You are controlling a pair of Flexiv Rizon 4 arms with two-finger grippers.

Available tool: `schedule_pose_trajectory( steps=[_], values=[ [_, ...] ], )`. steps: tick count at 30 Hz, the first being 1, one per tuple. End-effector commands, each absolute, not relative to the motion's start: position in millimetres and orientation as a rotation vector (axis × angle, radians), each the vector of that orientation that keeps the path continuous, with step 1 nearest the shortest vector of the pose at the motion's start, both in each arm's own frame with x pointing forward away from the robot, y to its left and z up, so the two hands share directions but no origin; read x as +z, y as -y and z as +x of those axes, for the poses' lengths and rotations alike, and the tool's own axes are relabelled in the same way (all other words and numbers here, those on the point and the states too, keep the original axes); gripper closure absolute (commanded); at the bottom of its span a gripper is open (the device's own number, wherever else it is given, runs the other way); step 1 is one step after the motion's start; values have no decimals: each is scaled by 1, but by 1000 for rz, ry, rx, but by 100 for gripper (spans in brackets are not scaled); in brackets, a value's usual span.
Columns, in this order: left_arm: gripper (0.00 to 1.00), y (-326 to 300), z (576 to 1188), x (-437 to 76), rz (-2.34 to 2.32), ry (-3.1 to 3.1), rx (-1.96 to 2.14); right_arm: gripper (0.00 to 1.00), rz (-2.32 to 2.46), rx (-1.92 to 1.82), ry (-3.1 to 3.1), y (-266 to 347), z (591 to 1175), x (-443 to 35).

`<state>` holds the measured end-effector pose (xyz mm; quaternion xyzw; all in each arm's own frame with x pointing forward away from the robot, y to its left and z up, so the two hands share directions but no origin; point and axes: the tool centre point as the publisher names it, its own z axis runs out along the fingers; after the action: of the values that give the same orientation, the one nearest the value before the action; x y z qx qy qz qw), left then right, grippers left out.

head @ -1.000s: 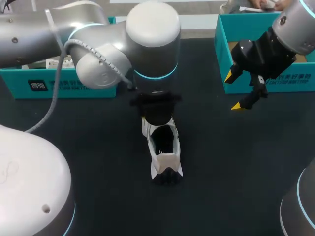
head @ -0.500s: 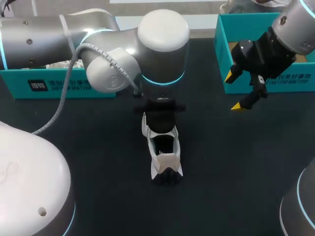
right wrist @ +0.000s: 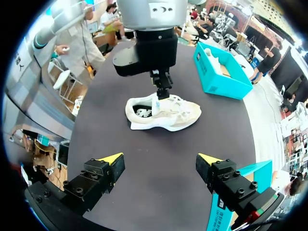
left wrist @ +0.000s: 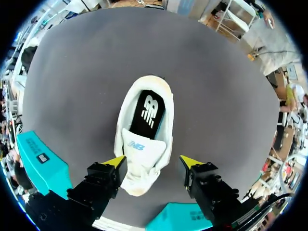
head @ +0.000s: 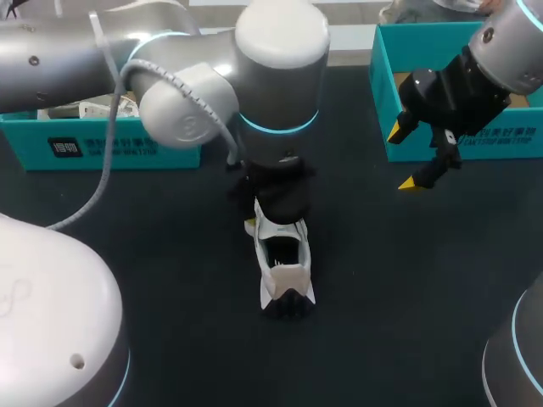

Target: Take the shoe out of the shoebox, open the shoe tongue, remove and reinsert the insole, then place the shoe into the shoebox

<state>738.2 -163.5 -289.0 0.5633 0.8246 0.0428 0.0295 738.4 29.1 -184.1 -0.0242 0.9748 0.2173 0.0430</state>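
So the left arm (head: 280, 51) just shifted sideways over the shoe (head: 284, 271), which sits mid-table (head: 407, 297), out of its box. Its jaws are open, straddling the shoe by the tongue (left wrist: 139, 151), so tongue-opening looks next. The right arm (head: 509, 42) hangs with its jaws open by the right-hand teal shoebox (head: 441, 144), another teal box (head: 110, 148) sits on the left, and nothing's really blocking.
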Motion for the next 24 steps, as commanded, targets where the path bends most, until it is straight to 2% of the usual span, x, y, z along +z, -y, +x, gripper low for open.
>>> schedule_pose_trajectory(
  steps=[1,8,10,12,17,24],
  values=[
    [0,154,739,-283,1679,-2582,73,0,-74,661,-2984,-30,739,-185],
    [0,154,739,-283,1679,-2582,73,0,-74,661,-2984,-30,739,-185],
    [0,151,723,-283,1508,-2709,9,0,-74,661,-2984,-30,739,-185],
    [0,152,702,-277,1140,-2881,134,0,-74,661,-2984,-30,739,-185],
    [0,138,664,-264,512,-2992,24,0,-74,661,-2984,-30,739,-185],
    [0,138,646,-261,369,-3063,28,0,-74,661,-2984,-30,739,-185]
  ],
)
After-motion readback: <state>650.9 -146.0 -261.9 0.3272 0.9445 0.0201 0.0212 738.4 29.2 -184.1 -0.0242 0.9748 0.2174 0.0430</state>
